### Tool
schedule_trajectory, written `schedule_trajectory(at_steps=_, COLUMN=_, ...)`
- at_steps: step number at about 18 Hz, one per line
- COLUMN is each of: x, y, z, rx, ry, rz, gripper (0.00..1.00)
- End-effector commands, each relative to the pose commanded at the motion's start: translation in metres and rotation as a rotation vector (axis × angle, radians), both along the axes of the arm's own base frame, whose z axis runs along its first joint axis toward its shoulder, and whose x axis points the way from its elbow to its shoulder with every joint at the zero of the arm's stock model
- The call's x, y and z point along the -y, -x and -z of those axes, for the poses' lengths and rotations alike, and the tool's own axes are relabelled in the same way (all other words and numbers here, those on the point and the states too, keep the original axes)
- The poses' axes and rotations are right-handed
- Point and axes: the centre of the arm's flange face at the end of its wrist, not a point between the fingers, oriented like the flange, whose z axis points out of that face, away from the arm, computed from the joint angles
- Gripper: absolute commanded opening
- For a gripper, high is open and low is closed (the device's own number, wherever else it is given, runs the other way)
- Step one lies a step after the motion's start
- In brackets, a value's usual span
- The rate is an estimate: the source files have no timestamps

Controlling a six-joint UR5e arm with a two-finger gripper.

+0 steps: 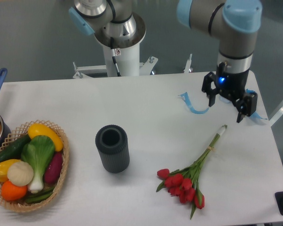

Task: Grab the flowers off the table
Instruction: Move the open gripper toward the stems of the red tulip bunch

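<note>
From the fixed camera, the flowers (186, 181) lie flat on the white bench (146, 103) toward its front right, red heads bunched nearest the camera and the thin tied stems running up and to the right. The gripper (226, 108) hangs just past the stem tips, near the bench's back right, its two fingers spread apart and grasping nothing. Curled blue ribbons (193, 104) lie beside it. A dark ribbed cylinder (112, 148) stands mid-bench, and a wicker basket (61, 174) of vegetables sits at the left edge.

This looks like the approach step: nothing is lifted yet. The next move likely calls for travelling toward the camera along the stems, aligning the fingers across them, lowering, then closing.
</note>
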Motion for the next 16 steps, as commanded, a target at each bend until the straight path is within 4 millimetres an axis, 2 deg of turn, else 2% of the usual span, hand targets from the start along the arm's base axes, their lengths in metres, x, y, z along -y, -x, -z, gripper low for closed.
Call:
schedule_trajectory(at_steps=4, x=-0.014, y=0.001, z=0.036, rx=0.064, ry=0.016, rz=-0.063, gripper=1.0)
schedule_trajectory(at_steps=9, x=-0.022, y=0.016, z=0.068, rx=0.102, ry=0.024, rz=-0.113, gripper=1.0)
schedule_trajectory(at_steps=16, x=-0.031, y=0.023, z=0.114, rx=0.135, ry=0.033, rz=-0.118, gripper=1.0)
